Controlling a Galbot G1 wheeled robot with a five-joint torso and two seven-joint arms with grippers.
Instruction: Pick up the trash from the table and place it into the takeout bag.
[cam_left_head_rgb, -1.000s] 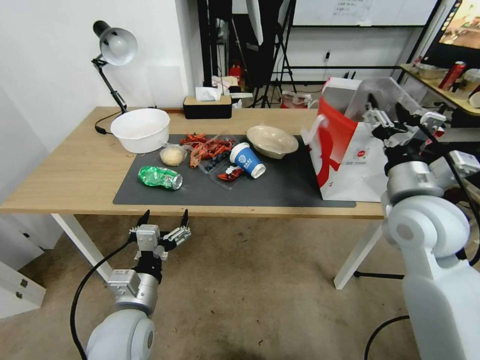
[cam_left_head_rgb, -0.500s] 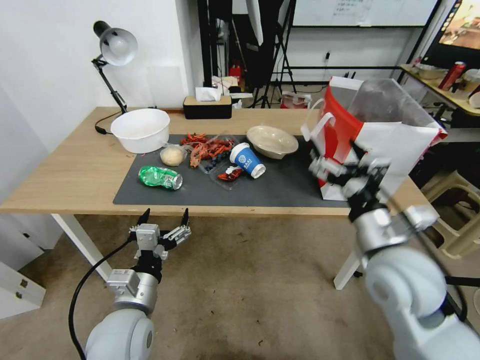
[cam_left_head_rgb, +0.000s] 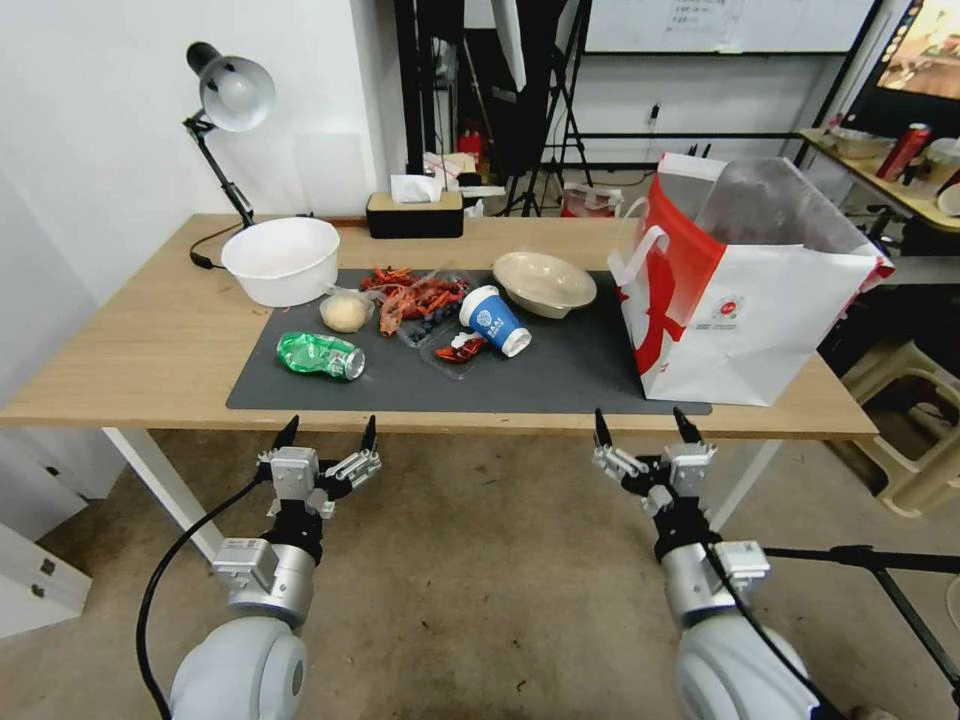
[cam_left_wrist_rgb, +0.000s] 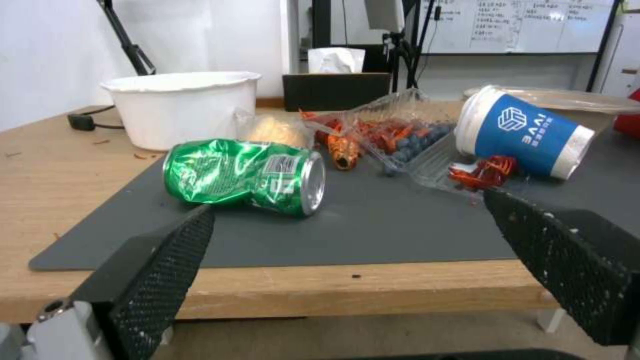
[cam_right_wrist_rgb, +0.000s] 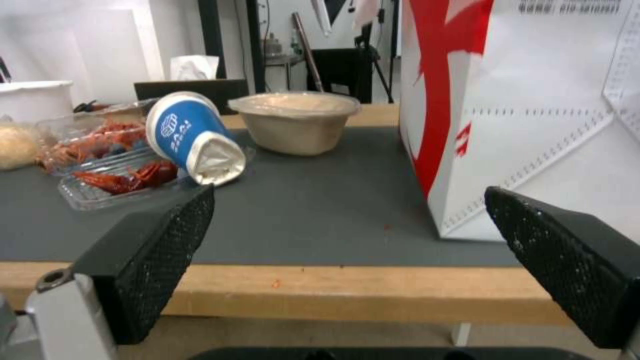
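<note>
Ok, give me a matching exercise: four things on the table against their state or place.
Things:
1. can
2. blue cup
3. beige bowl
4. bag

States or places:
A. upright at the mat's right end
B. crushed, lying near the mat's left front
C. on its side in mid-mat
D. upright at the mat's back edge, just left of the bag

Pairs: 1-B, 2-C, 3-D, 4-A

Lab or studio: whiteboard (cam_left_head_rgb: 720, 25), light stands (cam_left_head_rgb: 555, 110), bare concrete floor (cam_left_head_rgb: 480, 560).
</note>
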